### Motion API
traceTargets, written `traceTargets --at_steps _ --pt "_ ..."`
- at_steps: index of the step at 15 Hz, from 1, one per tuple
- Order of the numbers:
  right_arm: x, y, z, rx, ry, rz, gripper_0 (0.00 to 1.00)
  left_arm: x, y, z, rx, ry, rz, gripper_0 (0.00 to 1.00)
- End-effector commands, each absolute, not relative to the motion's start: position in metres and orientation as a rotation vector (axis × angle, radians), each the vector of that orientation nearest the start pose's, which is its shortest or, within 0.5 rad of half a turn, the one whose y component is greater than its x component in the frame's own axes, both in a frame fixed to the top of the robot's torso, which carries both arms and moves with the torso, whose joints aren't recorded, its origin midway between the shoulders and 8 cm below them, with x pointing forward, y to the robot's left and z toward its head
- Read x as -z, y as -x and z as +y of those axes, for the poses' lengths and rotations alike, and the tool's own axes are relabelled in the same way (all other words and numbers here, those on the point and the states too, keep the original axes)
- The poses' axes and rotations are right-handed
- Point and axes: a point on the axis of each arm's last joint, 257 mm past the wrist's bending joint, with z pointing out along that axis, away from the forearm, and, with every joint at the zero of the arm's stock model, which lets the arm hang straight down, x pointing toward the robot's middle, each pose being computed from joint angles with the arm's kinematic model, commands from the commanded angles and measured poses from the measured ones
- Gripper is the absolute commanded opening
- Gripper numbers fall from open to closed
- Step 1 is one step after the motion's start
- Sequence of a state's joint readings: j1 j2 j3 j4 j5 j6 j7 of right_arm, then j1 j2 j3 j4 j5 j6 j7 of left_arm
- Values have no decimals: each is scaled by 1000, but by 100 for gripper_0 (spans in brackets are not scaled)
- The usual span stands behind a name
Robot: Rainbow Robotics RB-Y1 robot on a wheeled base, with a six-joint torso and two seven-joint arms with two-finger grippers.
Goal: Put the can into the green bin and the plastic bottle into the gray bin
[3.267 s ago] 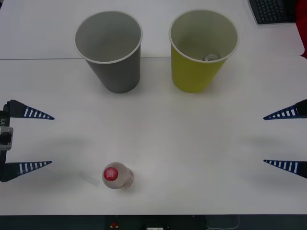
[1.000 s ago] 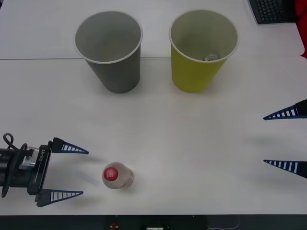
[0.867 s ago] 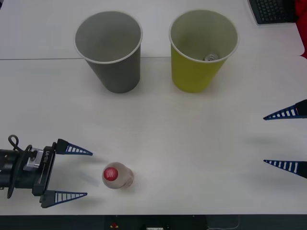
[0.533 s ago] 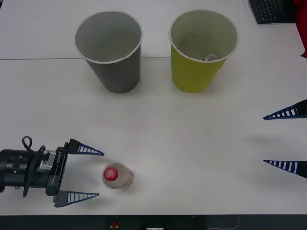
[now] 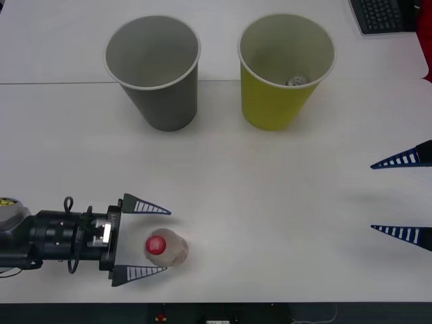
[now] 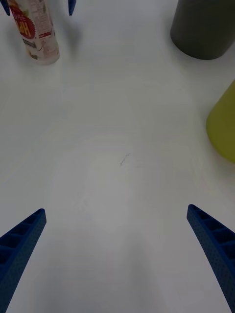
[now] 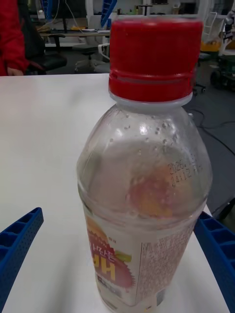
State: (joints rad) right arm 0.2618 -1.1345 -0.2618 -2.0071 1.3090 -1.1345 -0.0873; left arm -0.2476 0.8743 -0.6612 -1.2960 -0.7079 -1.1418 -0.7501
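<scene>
While the plastic bottle stands upright near the front edge of the smooth white table, I see my left gripper with its ribbed blue fingers spread, one on each side of the bottle, neither clearly touching it. Close up, its clear rounded body carries a ridged red screw cap and a whitish label with a red patch and yellow lettering. At the far side, the tapered gray bin stands apart from the yellow-green bin, where the can shows its shiny round top inside. My right gripper waits spread wide at the table's right edge.
</scene>
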Motion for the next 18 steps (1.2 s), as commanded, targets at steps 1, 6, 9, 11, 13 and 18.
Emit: traceTargets --at_steps 1,6,9,11,13,18 --pt "167 -341 -286 -209 1634 1596 100 301 -327 114 810 -1514 1139 100" --pt "167 -341 -286 -209 1634 1596 100 300 -332 108 806 -1508 1140 0" --pt "167 -341 -286 -209 1634 1596 100 300 -333 108 808 -1505 1144 0" --pt "167 -341 -286 -209 1634 1596 100 301 -333 108 812 -1501 1152 0" --pt "167 -341 -286 -209 1634 1596 100 301 -332 108 821 -1496 1163 0" --pt "167 -341 -286 -209 1634 1596 100 293 -338 105 844 -1459 1209 0"
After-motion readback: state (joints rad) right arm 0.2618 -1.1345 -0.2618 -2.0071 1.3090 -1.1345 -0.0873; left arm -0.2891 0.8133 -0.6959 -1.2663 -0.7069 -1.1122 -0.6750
